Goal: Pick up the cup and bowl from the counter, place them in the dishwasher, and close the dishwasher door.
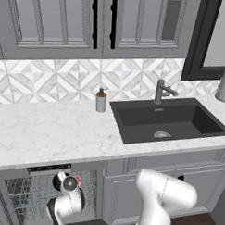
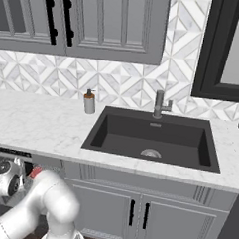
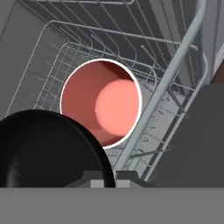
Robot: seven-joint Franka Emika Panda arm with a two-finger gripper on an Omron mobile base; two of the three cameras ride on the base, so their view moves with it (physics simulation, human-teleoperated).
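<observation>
1. The gripper [image 3: 109,181] is pinched shut on the rim of the bowl [image 3: 43,153], holding it over the dishwasher [image 1: 41,194] rack for placing.
2. The cup [image 3: 101,103] already sits upright in the wire rack, just beside the bowl.
3. The counter [image 1: 53,130] carries neither; door closing remains.

Grey panelled wall cabinets [image 1: 58,19] over a geometric tile backsplash [image 1: 65,80] — dark sink [image 1: 169,119], dark-framed window [image 2: 227,47] at right.
</observation>
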